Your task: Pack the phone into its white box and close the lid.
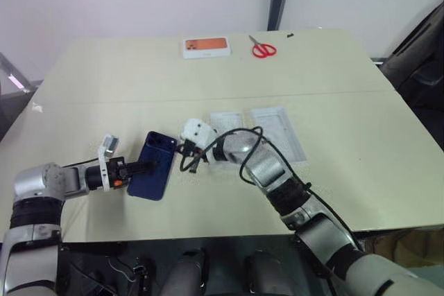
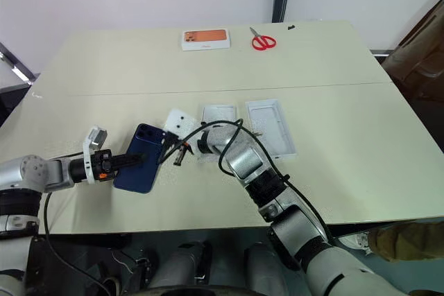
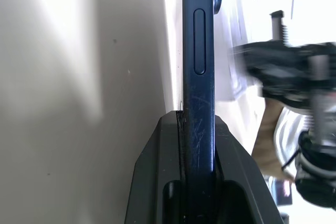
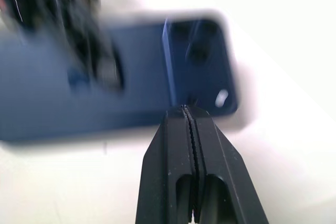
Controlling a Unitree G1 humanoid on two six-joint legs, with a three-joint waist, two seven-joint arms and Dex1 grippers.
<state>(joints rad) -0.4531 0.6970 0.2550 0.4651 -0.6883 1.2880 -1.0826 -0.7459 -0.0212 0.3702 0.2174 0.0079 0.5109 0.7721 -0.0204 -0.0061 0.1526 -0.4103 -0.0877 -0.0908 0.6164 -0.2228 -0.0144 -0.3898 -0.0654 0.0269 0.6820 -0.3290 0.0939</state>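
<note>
while the phone [image 1: 152,165] is already off the worktop [image 1: 333,88] and pinched by its edge in the left hand [image 1: 149,166], none of the packing proper is done yet. the left wrist view shows the two black fingers [image 3: 157,182] clamped on either side of the thin blue body, so that hand is gripping the phone, which is held tilted with its glossy back and camera corner facing up, low over the near left part of the worktop. the right hand [image 1: 196,163] sits just beside the phone's camera end with its fingers pressed flat together, closed on nothing.

the white box [image 1: 226,124] lies open a little beyond and to the right of the phone, with a second shallow white piece [image 1: 279,132], which i take for the lid, beside it on the right; both look empty. a white box with an orange print [image 1: 206,46] and red scissors [image 1: 263,48] lie well apart at the far edge.

what is left, as i judge it: carry the phone over the box, lay it in flat, then fit the lid on top. that is most of the job.
</note>
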